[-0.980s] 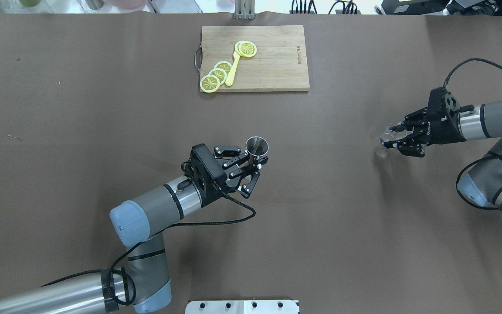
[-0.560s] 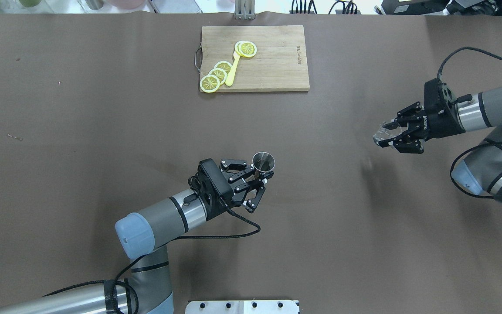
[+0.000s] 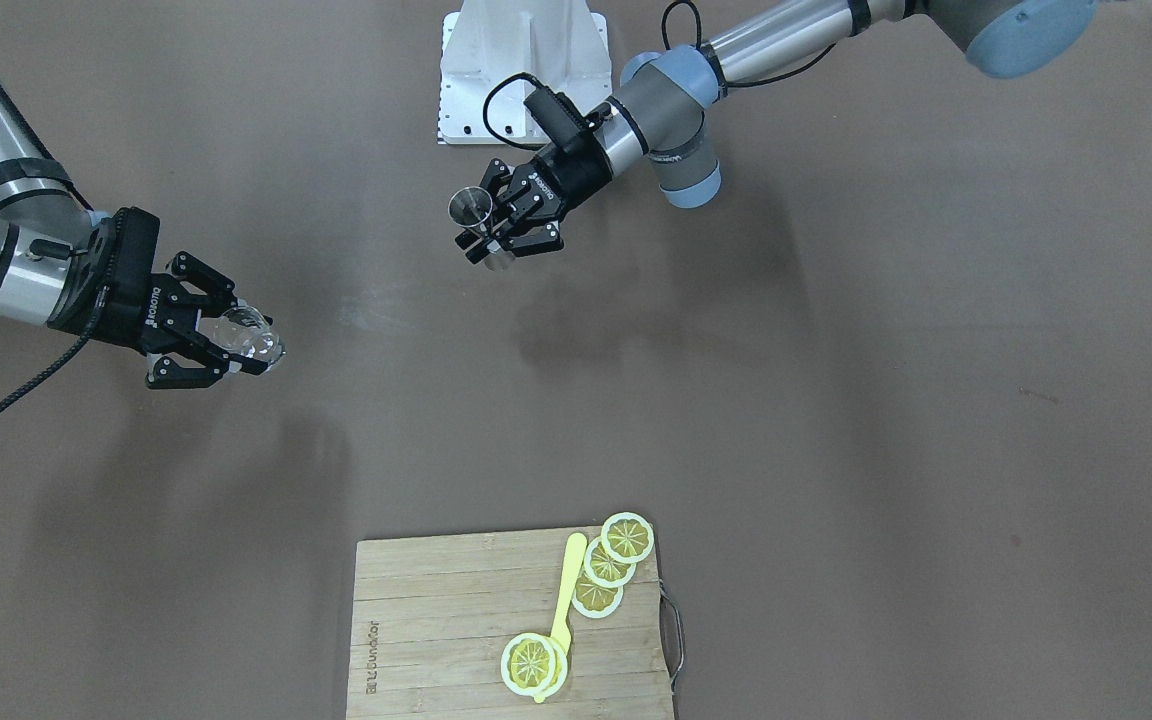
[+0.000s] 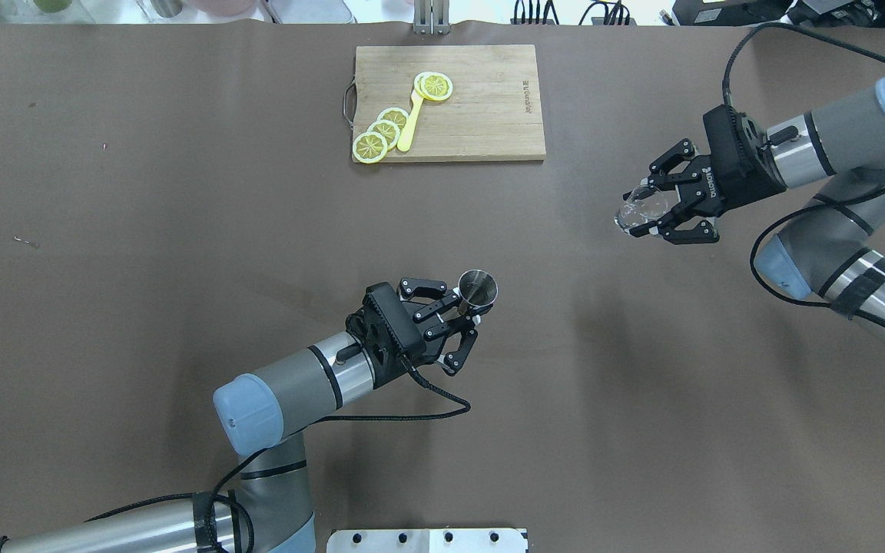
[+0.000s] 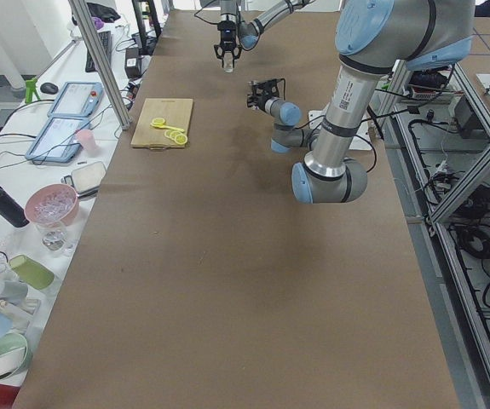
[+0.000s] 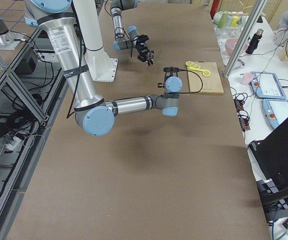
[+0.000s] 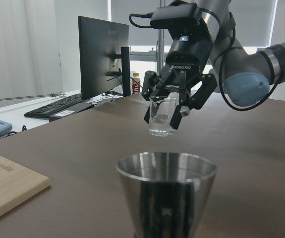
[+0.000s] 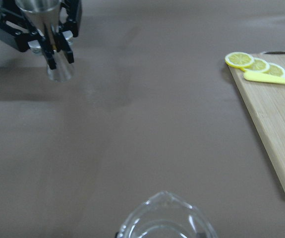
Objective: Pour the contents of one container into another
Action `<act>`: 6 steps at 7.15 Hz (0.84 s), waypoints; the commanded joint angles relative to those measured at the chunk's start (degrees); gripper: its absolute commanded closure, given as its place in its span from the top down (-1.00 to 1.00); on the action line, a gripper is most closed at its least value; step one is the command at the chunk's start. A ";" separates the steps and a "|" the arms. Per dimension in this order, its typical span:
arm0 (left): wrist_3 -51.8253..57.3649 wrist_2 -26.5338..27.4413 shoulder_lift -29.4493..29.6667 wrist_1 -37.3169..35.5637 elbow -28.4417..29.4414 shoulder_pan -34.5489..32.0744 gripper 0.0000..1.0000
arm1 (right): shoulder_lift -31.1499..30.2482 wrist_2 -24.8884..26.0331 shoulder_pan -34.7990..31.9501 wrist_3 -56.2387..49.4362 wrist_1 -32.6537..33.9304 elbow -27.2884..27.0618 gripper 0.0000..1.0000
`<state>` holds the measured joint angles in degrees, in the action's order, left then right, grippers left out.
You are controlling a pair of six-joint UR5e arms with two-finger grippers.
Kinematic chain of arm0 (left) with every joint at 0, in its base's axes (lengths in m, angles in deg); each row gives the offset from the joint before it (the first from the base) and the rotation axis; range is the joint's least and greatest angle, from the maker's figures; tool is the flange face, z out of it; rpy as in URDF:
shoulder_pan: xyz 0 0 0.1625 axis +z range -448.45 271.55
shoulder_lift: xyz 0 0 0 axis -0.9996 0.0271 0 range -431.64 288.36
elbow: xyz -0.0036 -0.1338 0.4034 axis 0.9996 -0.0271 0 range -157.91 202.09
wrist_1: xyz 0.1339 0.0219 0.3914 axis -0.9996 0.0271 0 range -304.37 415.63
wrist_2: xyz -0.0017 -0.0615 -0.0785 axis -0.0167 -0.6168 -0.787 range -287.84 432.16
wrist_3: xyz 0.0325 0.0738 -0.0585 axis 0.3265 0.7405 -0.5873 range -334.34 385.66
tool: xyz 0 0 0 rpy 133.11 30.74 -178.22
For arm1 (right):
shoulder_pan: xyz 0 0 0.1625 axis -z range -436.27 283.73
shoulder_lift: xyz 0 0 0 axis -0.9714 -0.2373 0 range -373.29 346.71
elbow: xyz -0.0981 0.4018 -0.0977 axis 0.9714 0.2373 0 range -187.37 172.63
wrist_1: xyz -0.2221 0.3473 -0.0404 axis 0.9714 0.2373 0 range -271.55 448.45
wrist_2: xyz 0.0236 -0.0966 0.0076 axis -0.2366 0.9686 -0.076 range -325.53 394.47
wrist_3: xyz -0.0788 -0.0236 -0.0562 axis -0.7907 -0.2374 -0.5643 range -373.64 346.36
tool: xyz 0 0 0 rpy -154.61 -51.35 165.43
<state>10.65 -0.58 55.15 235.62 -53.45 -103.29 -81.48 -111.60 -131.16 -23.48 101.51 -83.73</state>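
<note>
The left gripper [image 4: 470, 312] is clamped on the narrow waist of a steel jigger [image 4: 478, 287]. The jigger stands upright with its open mouth up, its upper cone rising just above the fingers and its lower cone showing below them in the right wrist view. It is held off the brown table [image 4: 143, 230], with its shadow falling on the surface beneath. What is inside it cannot be made out. The right gripper [image 4: 644, 209] has its fingers pressed against opposite sides of a small clear glass pitcher [image 4: 632, 216], which sits between the fingertips and reaches a little past them. The right wrist view shows a pinched pouring lip on its rim. In the left wrist view the pitcher hangs roughly upright, clear of the table, beyond the jigger and higher than its rim. Whether it holds liquid is not clear. The two grippers face one another but are well apart, the right one off to the left one's right and farther from the robot's base. Ahead of the left gripper, well away from both, lies a wooden cutting board [image 4: 488, 123] bearing lemon slices [image 4: 382, 130] and a yellow spoon [image 4: 410, 124].
</note>
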 commanded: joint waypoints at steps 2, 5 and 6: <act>0.51 0.06 0.04 0.01 0.57 -1.06 -1.00 | 1.40 -4.20 1.18 -12.90 14.99 -9.11 -1.00; 0.51 0.06 0.13 -0.08 1.19 -1.76 -1.00 | 1.30 -1.51 2.14 -12.93 32.50 -21.60 -1.00; 0.51 0.15 0.22 -0.08 1.10 -1.76 -1.00 | 1.92 0.68 2.50 -12.93 37.51 -23.90 -1.00</act>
<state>11.16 -0.50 55.30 235.56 -52.32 -105.01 -80.10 -113.20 -129.14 -36.38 132.48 -104.05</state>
